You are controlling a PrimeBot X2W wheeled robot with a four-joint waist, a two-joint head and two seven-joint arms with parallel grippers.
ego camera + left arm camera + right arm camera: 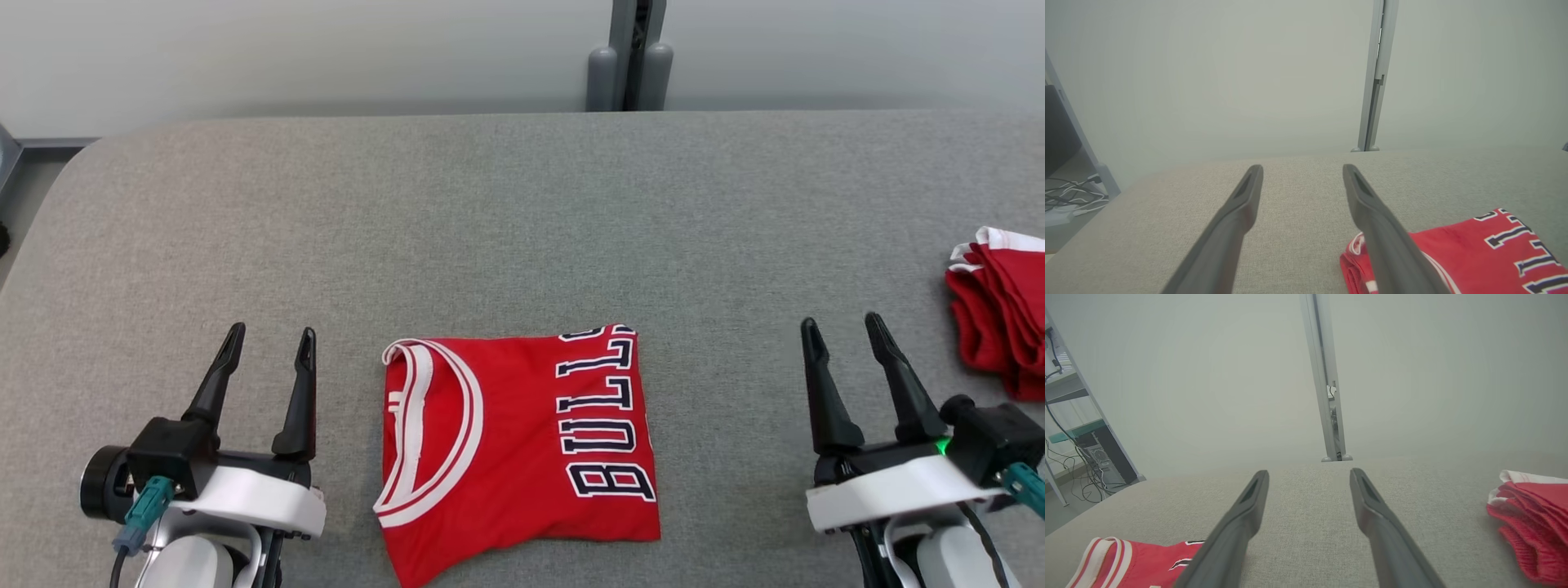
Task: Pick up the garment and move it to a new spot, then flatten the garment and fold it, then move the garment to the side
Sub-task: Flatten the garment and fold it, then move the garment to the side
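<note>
My left gripper (272, 331) and right gripper (841, 321) both have their fingers spread wide and hold nothing. The folded red garment (514, 449) lies between them on the grey table (522, 204), touching neither. Farther right sits a red pile (1000, 310).

Red BULLS jersey (514, 441), folded roughly square, flat on grey table (490, 204), white-trimmed opening, perhaps neckline, leftward.

A grey cloth bench (522, 204) is spreading ahead of the jaws, a pale wall (326, 49) with a grey post (1375, 81) is rising beyond them, and cables (1069, 196) are trailing off to their left.
</note>
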